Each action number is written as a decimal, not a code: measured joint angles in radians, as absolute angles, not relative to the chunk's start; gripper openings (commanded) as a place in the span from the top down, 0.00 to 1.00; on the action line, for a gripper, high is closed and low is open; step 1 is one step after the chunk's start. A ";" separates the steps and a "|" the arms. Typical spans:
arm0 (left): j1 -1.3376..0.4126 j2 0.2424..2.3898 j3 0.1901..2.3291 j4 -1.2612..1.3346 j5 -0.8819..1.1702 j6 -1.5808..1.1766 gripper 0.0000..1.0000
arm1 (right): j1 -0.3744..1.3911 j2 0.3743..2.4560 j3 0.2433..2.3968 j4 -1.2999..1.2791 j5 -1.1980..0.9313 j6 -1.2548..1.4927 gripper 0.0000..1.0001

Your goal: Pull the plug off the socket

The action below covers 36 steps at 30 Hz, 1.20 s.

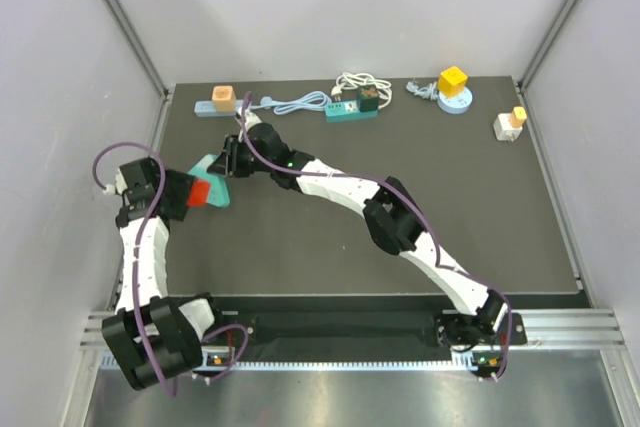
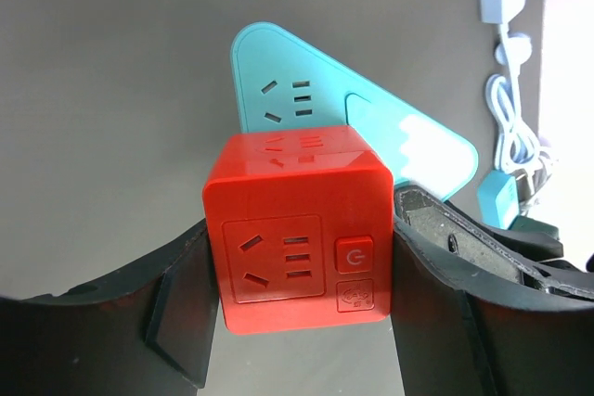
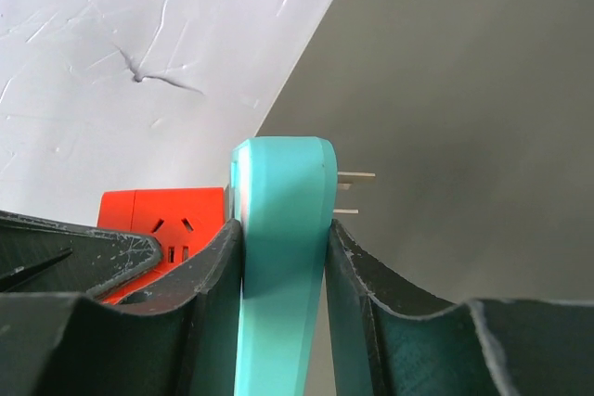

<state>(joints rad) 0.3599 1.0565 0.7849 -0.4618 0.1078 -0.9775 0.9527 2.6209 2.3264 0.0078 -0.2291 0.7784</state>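
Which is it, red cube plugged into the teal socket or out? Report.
Plugged in, apparently: the red cube sits flush against the teal socket, no gap or pins showing between them.

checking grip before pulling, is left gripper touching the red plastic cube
Touching: left wrist view shows left gripper clamping both sides of the red plastic cube.

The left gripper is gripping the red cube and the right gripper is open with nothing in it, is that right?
Not quite. The left gripper does grip the red cube, but the right gripper is not open and empty: it is closed on the teal adapter, as the right wrist view shows.
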 measured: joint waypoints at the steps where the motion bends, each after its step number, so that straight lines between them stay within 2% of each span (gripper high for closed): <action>1: 0.360 1.058 0.793 -0.477 0.107 -0.976 1.00 | 0.954 2.615 2.317 0.006 -0.224 0.775 1.00; 13: 0.362 1.083 0.834 -0.538 0.138 -1.094 1.00 | 0.946 2.582 2.279 0.014 -0.209 0.745 1.00; 18: 0.354 1.084 0.842 -0.537 0.154 -1.031 1.00 | 0.930 2.566 2.220 0.070 -0.255 0.775 1.00; 21: 0.339 1.111 0.921 -0.544 0.187 -0.962 1.00 | 0.913 2.568 2.218 0.042 -0.244 0.753 1.00; 25: 0.291 1.106 1.049 -0.428 0.259 -0.901 1.00 | 0.888 2.626 2.199 -0.025 -0.248 0.760 1.00; 30: 0.279 1.087 1.045 -0.404 0.263 -0.878 1.00 | 0.882 2.628 2.199 -0.016 -0.266 0.762 1.00; 33: 0.279 1.089 1.018 -0.408 0.251 -0.871 1.00 | 0.880 2.617 2.144 0.053 -0.301 0.772 1.00; 36: 0.279 1.089 1.003 -0.414 0.241 -0.856 1.00 | 0.878 2.578 2.003 0.198 -0.362 0.799 1.00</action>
